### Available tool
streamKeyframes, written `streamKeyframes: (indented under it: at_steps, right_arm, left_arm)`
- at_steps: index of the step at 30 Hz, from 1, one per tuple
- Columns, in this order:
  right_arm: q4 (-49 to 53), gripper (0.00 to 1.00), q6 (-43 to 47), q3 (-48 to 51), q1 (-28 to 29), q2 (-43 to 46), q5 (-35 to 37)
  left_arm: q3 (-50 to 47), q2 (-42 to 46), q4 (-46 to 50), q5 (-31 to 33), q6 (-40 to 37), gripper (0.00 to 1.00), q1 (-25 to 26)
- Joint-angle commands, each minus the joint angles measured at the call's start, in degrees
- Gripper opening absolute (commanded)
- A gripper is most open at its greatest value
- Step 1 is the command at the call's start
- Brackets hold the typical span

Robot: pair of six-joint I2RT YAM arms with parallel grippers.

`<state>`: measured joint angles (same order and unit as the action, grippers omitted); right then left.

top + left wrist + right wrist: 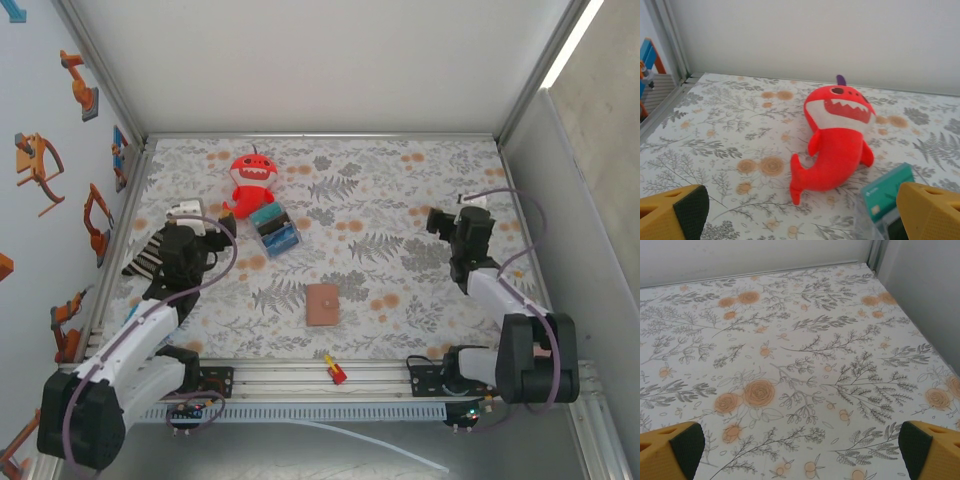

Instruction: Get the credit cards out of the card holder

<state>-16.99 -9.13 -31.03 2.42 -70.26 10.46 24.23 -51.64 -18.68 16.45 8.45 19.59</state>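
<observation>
Your left fingers (675,212) and right fingers (670,450) stand wide apart and hold nothing. Each pair sits at its own side of the desk (420,190), probably to leave the middle free. There the holder (322,304) lies flat and shut, near the front edge and well apart from both. The desk top is floral-patterned, and white walls (300,60) enclose it.

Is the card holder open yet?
No, the card holder lies folded shut on the floral mat, tan outside facing up.
</observation>
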Motion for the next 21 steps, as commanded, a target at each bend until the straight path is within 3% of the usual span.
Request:
streamKeyframes:
  at_steps: [1, 7, 13, 21]
  right_arm:
    - [13.15, 0.99, -1.72, -3.29, 3.72, 2.81, 4.83]
    - [27.1, 0.99, -7.35, -6.87, 13.31, 8.47, 12.48]
    - [40.32, 1.0, -17.45, -9.49, 23.77, 11.56, 13.96]
    - [47.24, 0.99, -31.47, -9.62, 40.16, 9.12, 13.97]
  left_arm:
    - [-0.63, 2.79, 7.45, 5.21, 1.68, 0.97, 4.53]
    - [-2.63, 7.21, 12.26, 11.52, 2.26, 0.97, 13.69]
    - [-3.72, 9.53, 12.74, 13.74, 4.71, 0.97, 18.36]
    - [-5.64, 12.41, 14.69, 9.0, 12.69, 0.97, 19.81]
